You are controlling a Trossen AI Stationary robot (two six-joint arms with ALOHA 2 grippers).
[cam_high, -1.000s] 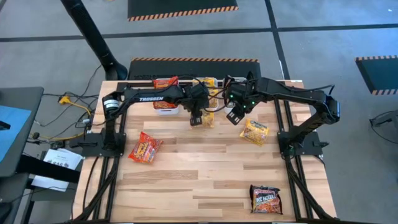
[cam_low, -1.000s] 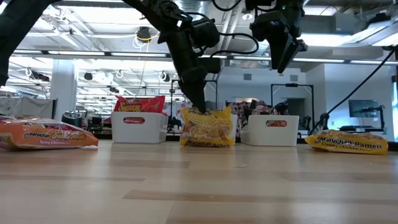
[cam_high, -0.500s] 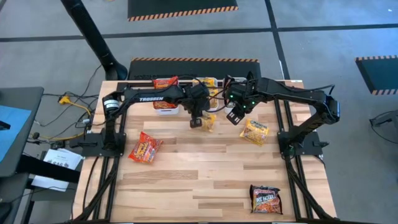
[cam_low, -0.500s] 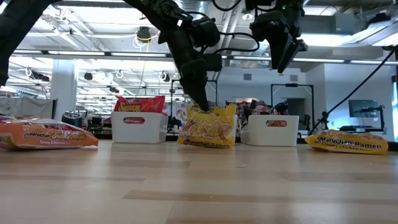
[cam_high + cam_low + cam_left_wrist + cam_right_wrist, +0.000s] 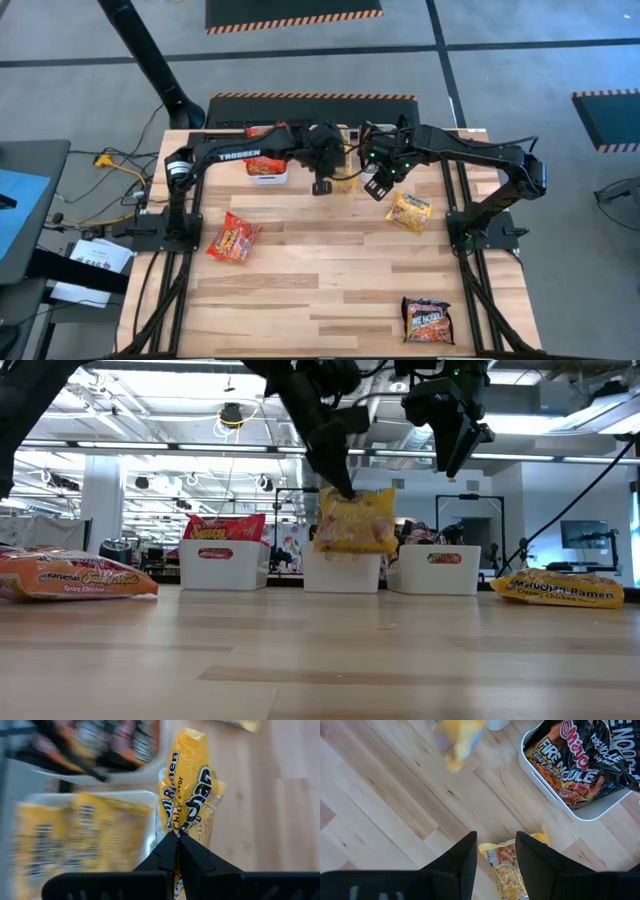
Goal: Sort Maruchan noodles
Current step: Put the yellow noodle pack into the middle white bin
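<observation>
My left gripper (image 5: pixel 322 186) is shut on a yellow Maruchan noodles packet (image 5: pixel 355 520), which hangs in the air just on the near side of the middle white tray (image 5: pixel 342 571). That tray holds more yellow packets (image 5: pixel 85 835). My right gripper (image 5: pixel 377 187) hovers open above the table, over another yellow packet (image 5: pixel 507 865) that lies flat. A red-orange packet (image 5: pixel 234 238) lies flat toward the left, and a dark packet (image 5: pixel 427 320) lies near the front right edge. My left gripper pinches the yellow packet by its upper end (image 5: pixel 176 827) between its two shut fingers (image 5: pixel 340 482). The fingers come from above, slanting down. The packet hangs below them, roughly upright and clear of the table.
Three white trays stand in a row at the far edge. The left one (image 5: pixel 222 563) holds red packets, and the right one (image 5: pixel 570 795) holds dark Fire Noodle packets. Bare wood lies across the middle and near part of the table.
My left gripper has risen and gone toward the far edge with the yellow packet. The packet stood on its lower edge on the table, tipped, and now hangs clear of the wood by the middle tray. My right arm has kept still.
</observation>
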